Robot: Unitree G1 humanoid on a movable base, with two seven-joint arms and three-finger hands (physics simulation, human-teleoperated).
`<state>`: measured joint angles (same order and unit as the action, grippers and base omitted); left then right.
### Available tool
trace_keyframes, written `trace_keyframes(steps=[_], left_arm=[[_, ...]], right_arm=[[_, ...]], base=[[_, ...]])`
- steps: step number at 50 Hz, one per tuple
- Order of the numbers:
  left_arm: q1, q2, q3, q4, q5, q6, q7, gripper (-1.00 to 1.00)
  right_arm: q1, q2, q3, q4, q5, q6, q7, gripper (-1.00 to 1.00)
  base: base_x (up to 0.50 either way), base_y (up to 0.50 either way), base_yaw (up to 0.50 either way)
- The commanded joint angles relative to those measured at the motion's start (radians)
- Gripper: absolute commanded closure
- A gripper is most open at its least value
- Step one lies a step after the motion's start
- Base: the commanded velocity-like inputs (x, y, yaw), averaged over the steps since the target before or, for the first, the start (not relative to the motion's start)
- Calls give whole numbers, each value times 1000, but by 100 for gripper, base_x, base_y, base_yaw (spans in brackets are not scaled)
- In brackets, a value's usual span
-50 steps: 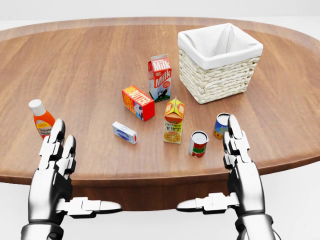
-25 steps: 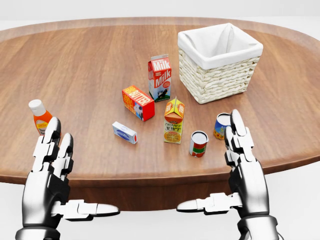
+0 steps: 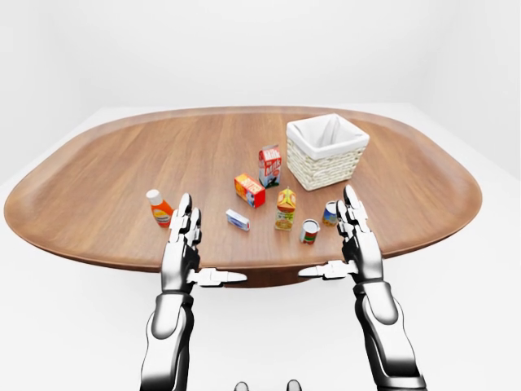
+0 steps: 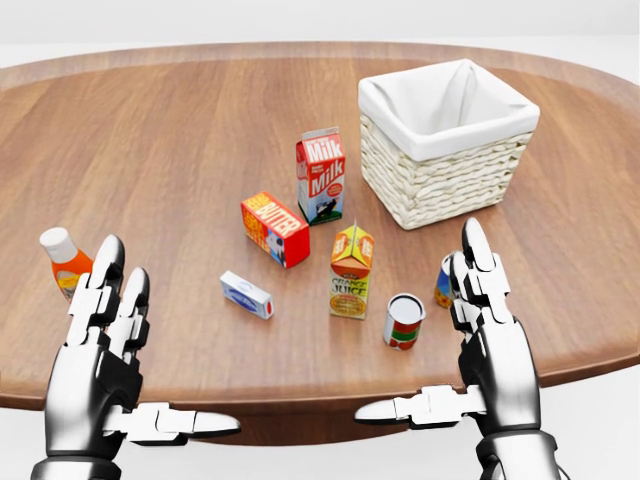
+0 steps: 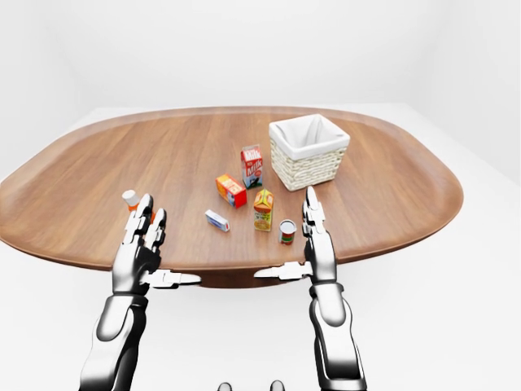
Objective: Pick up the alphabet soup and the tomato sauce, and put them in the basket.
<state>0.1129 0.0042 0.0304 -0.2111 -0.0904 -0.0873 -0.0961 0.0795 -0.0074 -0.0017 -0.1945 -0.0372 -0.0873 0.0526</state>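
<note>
We are seeing a brown wood-grain table (image 4: 180, 130) carrying a cream woven basket (image 4: 445, 185) lined in white, a red-and-white milk carton (image 4: 320, 175), an orange-and-yellow juice carton (image 4: 350, 268), a red-and-green can (image 4: 403, 321), and an orange bottle (image 4: 62, 262) wearing a white cap; 2 white hands with black joints are in view.

The scene is viewed from three cameras on the robot's head, all faced outward over the arms. In the head view the table (image 4: 180, 150) is looked down on steeply and from near, its far rim cut close to the top edge. In the two eye views it is seen from farther off, whole, with white floor around. The basket (image 3: 327, 151) is shared by all three.
</note>
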Motion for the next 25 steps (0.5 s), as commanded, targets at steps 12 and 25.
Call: trace_keyframes(steps=[12,25], left_arm=[[3,0,0,-5,-11,0,-7,-100],[-1,0,5,-6,-22,0,-3,-100]], right_arm=[[-3,0,-2,7,2,0,1,-100],[-1,1,0,0,2,0,0,-100]], base=[[23,0,0],[24,0,0]])
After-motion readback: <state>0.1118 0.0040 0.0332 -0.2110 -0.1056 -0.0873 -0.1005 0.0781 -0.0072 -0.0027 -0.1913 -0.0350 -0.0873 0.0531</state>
